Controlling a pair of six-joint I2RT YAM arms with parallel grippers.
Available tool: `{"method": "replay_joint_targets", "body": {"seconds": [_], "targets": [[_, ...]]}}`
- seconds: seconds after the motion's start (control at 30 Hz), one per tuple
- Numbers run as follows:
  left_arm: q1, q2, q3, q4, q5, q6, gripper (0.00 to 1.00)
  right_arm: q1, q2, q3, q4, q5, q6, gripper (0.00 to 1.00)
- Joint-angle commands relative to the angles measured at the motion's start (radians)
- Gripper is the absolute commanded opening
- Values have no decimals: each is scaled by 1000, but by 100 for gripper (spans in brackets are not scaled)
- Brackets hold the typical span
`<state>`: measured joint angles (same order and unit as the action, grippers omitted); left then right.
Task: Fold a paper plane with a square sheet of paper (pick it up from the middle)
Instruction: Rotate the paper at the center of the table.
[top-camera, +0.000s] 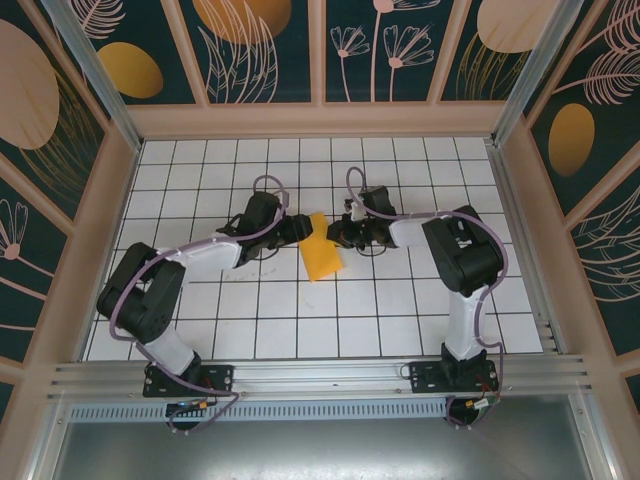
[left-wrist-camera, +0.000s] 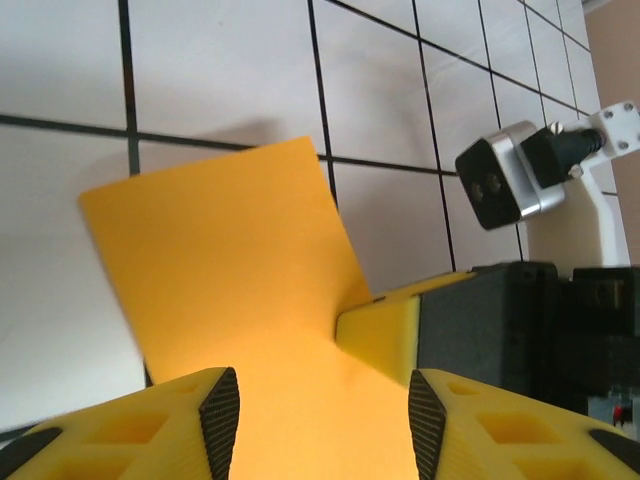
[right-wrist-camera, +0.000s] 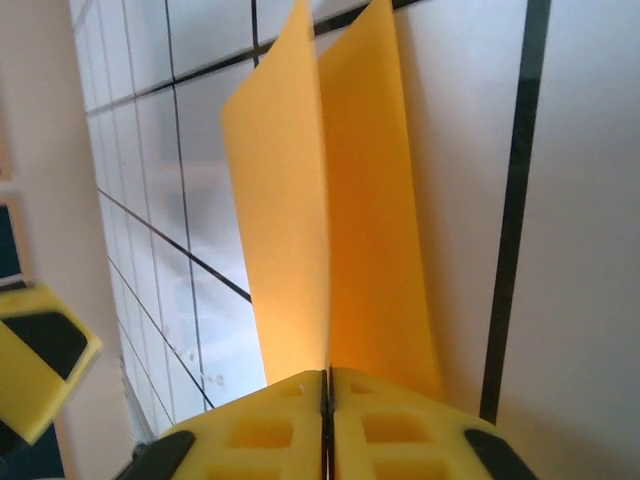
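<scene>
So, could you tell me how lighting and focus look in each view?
Top external: evenly lit and sharp. Left wrist: the thin orange-yellow square sheet of paper throws a soft grey shadow on the white gridded table; its left edge blurs slightly. Right wrist: the paper glows brighter where the right tool pinches it; the table at left shows pale glare.

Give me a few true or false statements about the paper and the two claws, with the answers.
1. The right claw is shut on the paper. True.
2. The left claw is shut. False: its jaws stand apart, with nothing between them.
3. The paper lies flat and unfolded. False: it is bent into two flaps that meet at the right claw.
4. The table under the paper is white with black grid lines. True.
</scene>
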<state>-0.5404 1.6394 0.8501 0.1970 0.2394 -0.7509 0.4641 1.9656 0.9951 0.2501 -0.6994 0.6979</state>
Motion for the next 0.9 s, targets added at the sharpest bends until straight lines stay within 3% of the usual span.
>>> {"method": "replay_joint_targets", "body": {"seconds": [0.0,0.17,0.43,0.57,0.63,0.87], "targets": [[5,-57,-58,61,20,13,52,8,-71,-83,163,15,107,7],[0,-120,-140,109,35,16,54,53,-143,-212,306,160,294,6],[-23,-195,-197,112,43,89,57,159,-268,-349,310,476,529,9],[-43,-222,-220,103,27,137,57,147,-279,-329,289,413,499,15],[-58,-232,-224,82,19,175,58,134,-281,-301,277,347,437,25],[-149,-233,-206,-5,-60,298,62,89,-212,-192,200,141,291,29]]}}
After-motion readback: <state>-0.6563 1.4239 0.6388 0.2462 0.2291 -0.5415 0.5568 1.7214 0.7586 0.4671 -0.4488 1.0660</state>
